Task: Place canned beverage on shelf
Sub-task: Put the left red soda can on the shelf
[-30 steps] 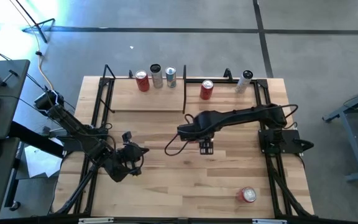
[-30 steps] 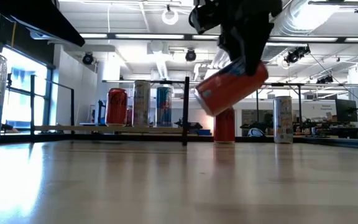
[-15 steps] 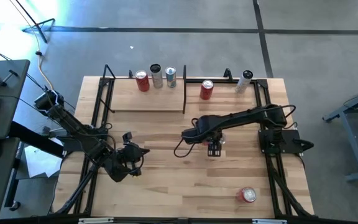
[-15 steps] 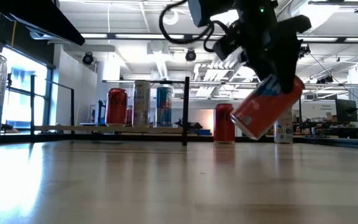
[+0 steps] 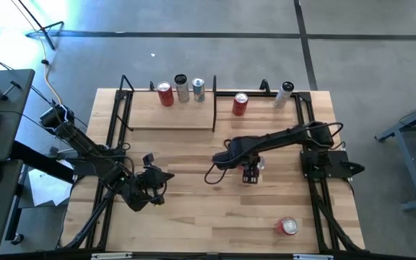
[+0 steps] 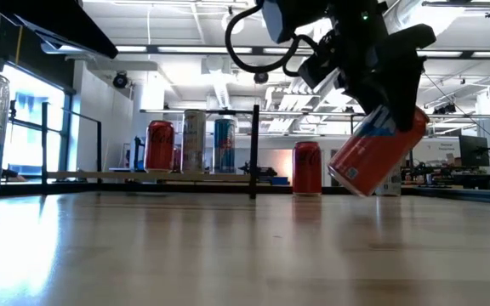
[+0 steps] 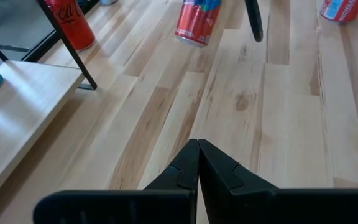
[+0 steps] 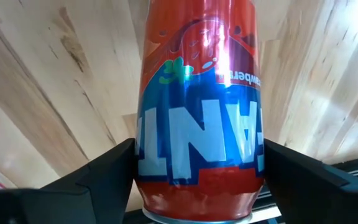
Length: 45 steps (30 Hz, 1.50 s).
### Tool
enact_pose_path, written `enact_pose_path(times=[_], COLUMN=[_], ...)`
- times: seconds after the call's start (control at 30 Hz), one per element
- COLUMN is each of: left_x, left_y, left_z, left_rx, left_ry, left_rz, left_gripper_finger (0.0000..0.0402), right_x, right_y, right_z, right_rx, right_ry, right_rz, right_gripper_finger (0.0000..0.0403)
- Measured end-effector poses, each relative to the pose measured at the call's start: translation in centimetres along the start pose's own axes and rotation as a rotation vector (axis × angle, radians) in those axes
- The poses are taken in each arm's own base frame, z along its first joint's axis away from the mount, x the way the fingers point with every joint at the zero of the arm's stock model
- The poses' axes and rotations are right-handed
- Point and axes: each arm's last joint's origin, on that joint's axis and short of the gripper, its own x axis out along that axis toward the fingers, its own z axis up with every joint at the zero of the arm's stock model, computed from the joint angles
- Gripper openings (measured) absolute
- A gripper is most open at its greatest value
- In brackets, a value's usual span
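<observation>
Red and blue aluminium soda can (image 6: 375,157), tilted, clamped in our right pincer (image 5: 250,171) above the plank table (image 5: 193,209).
Farther back-left lies the pale wood shelf (image 5: 172,117); our left pincer (image 7: 197,163) waits closed, nearer it.

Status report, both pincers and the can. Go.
Right pincer shut on red can, tilted, clear above tabletop mid-table. Left pincer shut, empty, parked at left. Shelf holds three cans; its end panel stands between.
</observation>
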Motion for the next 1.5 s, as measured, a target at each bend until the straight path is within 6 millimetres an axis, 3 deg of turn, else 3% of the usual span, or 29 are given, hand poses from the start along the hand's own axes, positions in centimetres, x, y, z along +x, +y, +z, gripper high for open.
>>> enact_pose_path(times=[0.2, 0.67, 1.03, 1.5], left_x=[0.0, 0.9, 2.3, 2.4], left_y=[0.0, -0.3, -0.1, -0.1], left_z=[0.0, -1.2, -1.0, -1.0], left_rx=[0.001, -0.035, -0.046, -0.046], left_ry=[-0.001, -0.042, -0.09, -0.084], left_rz=[-0.001, -0.061, -0.148, -0.154], left_gripper_finger=[0.0, 0.0, 0.0, 0.0], right_x=[0.0, -0.1, 0.1, 0.2], right_y=[0.4, 0.6, -2.3, -3.7], right_z=[-0.1, -0.2, 1.1, 2.0], right_rx=[-0.001, 0.197, 0.435, 0.409], right_ry=[0.006, 0.08, 0.089, 0.011], right_rz=[0.026, 0.211, 0.352, 0.383], right_gripper_finger=[0.0311, 0.0314, 0.0314, 0.0314])
